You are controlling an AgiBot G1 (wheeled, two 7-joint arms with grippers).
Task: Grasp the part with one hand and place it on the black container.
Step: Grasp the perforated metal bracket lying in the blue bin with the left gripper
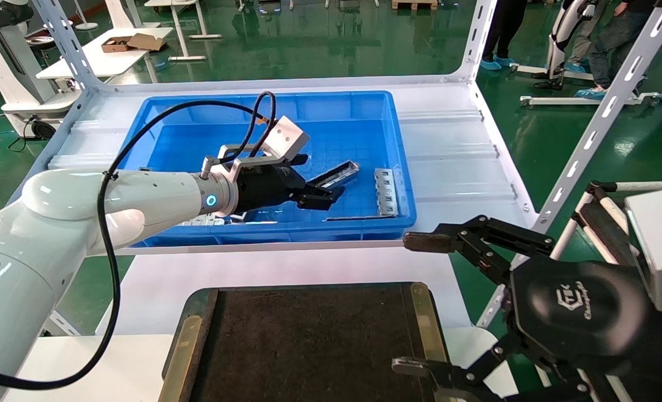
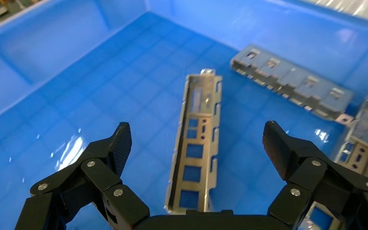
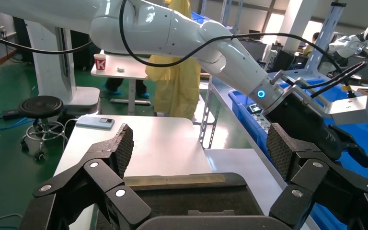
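The part [image 1: 337, 173] is a slim silver-grey metal trough with raised rims and cutouts, lying on the floor of the blue bin [image 1: 169, 120]. My left gripper [image 1: 321, 196] is open and empty, low inside the bin at the part's near end. In the left wrist view the part [image 2: 195, 143] lies lengthwise between the spread fingers [image 2: 120, 143] of the left gripper [image 2: 196, 130], touching neither. The black container [image 1: 308, 340], a flat tray with brass side strips, sits at the table's front. My right gripper [image 1: 415, 304] is open and empty at its right edge.
A flat silver strip with stamped tabs [image 1: 385, 191] lies to the right of the part in the bin, also in the left wrist view [image 2: 292, 84]. Another windowed metal piece [image 2: 364, 136] lies close by. White shelf posts [image 1: 593, 128] stand at the table's corners.
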